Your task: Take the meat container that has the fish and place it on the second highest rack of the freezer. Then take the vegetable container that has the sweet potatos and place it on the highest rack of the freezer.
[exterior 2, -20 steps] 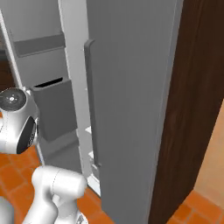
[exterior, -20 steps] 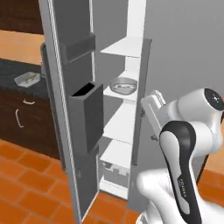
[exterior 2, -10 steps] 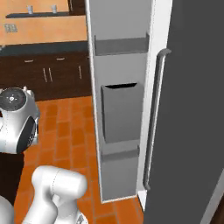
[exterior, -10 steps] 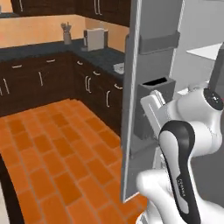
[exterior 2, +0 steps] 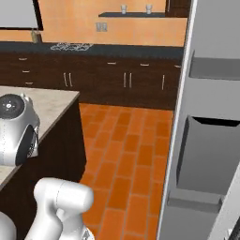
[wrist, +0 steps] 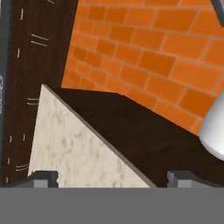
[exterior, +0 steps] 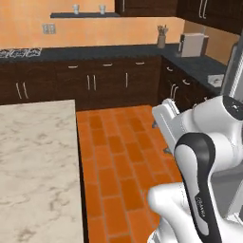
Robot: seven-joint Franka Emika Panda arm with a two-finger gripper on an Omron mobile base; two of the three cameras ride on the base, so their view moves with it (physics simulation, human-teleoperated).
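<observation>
My gripper is spread wide and holds nothing.
The freezer door, with its grey shelves and bin, stands open at my right. My fingertips look down on the marble island top and the orange tile floor. The island is on my left; dark cabinets run along the far wall.

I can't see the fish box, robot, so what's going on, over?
Fingers open, holding nothing. Pale marble island counter below the hand. Grey freezer door open at right. Orange brick floor ahead.
</observation>
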